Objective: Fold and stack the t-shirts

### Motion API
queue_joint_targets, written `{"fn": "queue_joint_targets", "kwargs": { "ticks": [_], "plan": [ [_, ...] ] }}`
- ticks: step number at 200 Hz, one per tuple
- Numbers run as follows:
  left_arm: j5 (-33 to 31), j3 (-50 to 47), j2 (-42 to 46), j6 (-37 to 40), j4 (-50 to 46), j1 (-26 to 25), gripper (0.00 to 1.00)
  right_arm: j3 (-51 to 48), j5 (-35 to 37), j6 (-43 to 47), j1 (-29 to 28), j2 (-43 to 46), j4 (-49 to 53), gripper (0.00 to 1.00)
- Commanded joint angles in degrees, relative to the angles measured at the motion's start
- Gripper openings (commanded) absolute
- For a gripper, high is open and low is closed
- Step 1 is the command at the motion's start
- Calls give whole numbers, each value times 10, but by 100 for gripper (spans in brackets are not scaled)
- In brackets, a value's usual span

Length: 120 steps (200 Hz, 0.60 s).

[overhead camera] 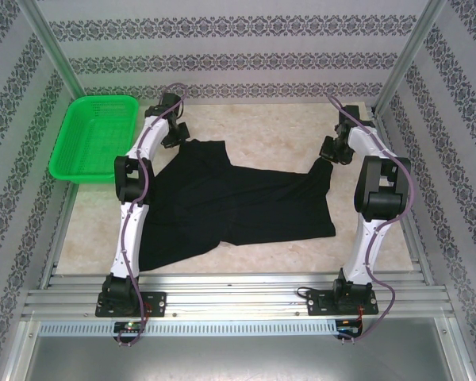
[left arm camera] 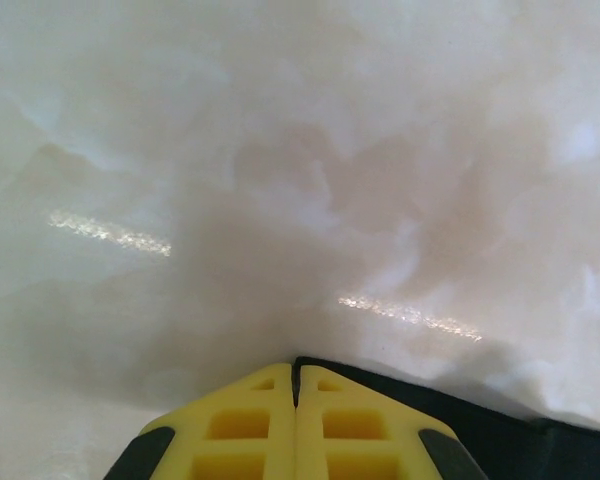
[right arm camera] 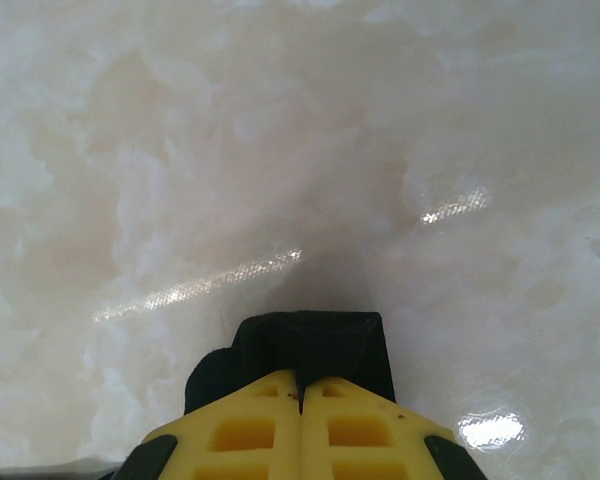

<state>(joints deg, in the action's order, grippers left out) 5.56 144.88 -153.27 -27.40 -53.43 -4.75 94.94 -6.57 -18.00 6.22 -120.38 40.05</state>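
Note:
A black t-shirt [overhead camera: 238, 202] lies spread and rumpled across the middle of the pale marble table [overhead camera: 270, 131]. My left gripper [overhead camera: 174, 139] is down at the shirt's far left corner. In the left wrist view its yellow fingers [left arm camera: 242, 425] are pressed together, and the black fabric edge [left arm camera: 500, 430] runs from their tips off to the right. My right gripper [overhead camera: 327, 155] is at the shirt's far right corner. In the right wrist view its jaws [right arm camera: 301, 395] are shut on a fold of the t-shirt [right arm camera: 310, 345], which sticks out past the tips.
A green plastic mesh basket [overhead camera: 95, 136] sits at the table's far left, partly over the edge. Patterned walls and metal posts enclose the table. Both arm bases stand on the rail at the near edge.

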Motion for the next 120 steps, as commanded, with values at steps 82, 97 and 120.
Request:
{"fn": "queue_joint_targets", "kwargs": {
  "ticks": [82,97,120],
  "plan": [
    [4,4,168,22,65,46,0,87,16,-6,2,10,4,0],
    [5,-5,181,24,68,50,0,101,10,-12,5,2,4,0],
    [7,-24,199,28,77,60,0,114,6,-15,7,-9,2,0]
  ]
}}
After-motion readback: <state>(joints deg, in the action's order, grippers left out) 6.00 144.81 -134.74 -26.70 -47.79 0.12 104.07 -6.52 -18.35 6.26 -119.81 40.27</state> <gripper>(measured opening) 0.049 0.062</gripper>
